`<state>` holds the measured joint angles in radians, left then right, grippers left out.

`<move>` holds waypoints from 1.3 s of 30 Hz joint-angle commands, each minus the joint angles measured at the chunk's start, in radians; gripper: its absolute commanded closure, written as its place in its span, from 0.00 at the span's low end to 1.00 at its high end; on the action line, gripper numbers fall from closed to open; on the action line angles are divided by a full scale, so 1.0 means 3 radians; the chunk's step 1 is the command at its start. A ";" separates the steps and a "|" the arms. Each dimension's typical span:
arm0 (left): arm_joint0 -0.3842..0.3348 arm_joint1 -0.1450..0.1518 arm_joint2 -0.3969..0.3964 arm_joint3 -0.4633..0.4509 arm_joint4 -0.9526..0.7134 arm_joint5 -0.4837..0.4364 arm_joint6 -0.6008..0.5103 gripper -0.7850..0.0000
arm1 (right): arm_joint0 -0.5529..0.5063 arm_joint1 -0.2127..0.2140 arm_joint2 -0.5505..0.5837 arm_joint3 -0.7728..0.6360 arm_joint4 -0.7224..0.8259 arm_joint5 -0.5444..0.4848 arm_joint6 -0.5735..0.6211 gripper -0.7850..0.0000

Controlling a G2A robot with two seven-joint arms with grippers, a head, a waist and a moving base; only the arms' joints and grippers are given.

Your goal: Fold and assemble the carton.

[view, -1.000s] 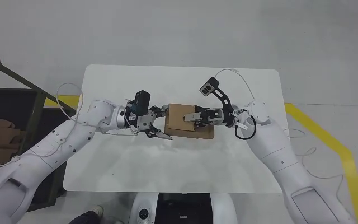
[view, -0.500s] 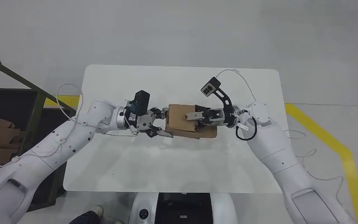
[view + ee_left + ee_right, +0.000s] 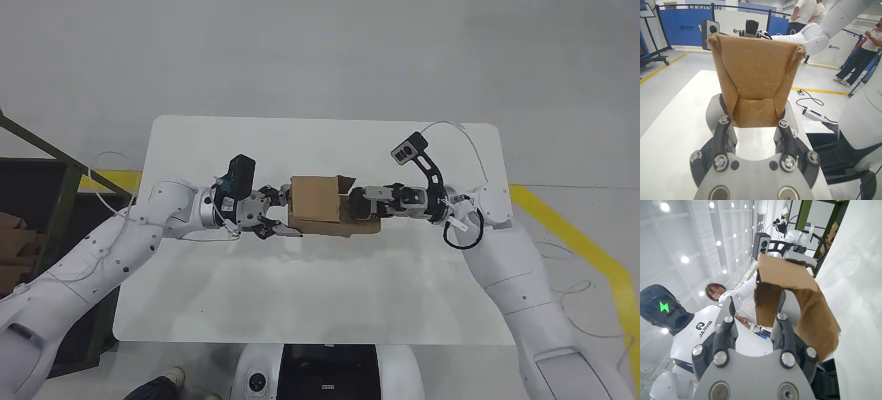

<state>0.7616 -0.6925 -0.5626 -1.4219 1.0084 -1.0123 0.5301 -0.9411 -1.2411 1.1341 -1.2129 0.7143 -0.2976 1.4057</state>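
Above the white table (image 3: 200,290), the carton (image 3: 315,200) is now held a little further left, near the middle, squared up into a tube. We see the right gripper (image 3: 355,204) drawn back from the carton's top to its right end, spread wide with 1 finger inside the opening. The left gripper (image 3: 272,212) clamps the folded left end. We judge the body formed, with the right flaps still to close.

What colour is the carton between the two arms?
The carton is plain brown cardboard; the left wrist view shows it best.
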 commanded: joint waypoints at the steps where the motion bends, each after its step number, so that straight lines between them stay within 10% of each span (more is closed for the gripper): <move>1: 0.0022 0.0008 -0.0032 0.0063 -0.0019 0.0000 -0.0023 0.37 | -0.0063 0.0025 0.0067 -0.0110 -0.0119 -0.0026 -0.0089 0.57; 7: 0.0131 0.0042 -0.0248 0.0181 -0.0186 0.0044 0.0049 0.35 | -0.0253 0.0085 0.0175 -0.0441 -0.0530 0.0003 -0.0377 1.00; 15: 0.0298 0.0071 -0.0472 0.0172 -0.0198 0.0083 -0.0037 0.33 | -0.0313 0.0089 0.0023 -0.0741 -0.0524 0.0282 -0.0293 1.00; 21: 0.0369 0.0042 -0.0546 0.0098 -0.0189 0.0041 -0.0088 0.53 | -0.0213 0.0044 -0.0187 -0.0606 -0.0641 0.0299 -0.0577 1.00; 39: 0.0426 -0.0097 -0.0600 0.0068 -0.0172 0.0000 -0.0166 0.51 | 0.0050 -0.0009 -0.0354 -0.0461 -0.0703 0.0103 -0.0740 1.00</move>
<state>0.8893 -0.7201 -0.7430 -1.4024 0.9573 -1.0123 0.4792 -0.9294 -1.2431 1.0294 -1.3562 0.5023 -0.2609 1.1861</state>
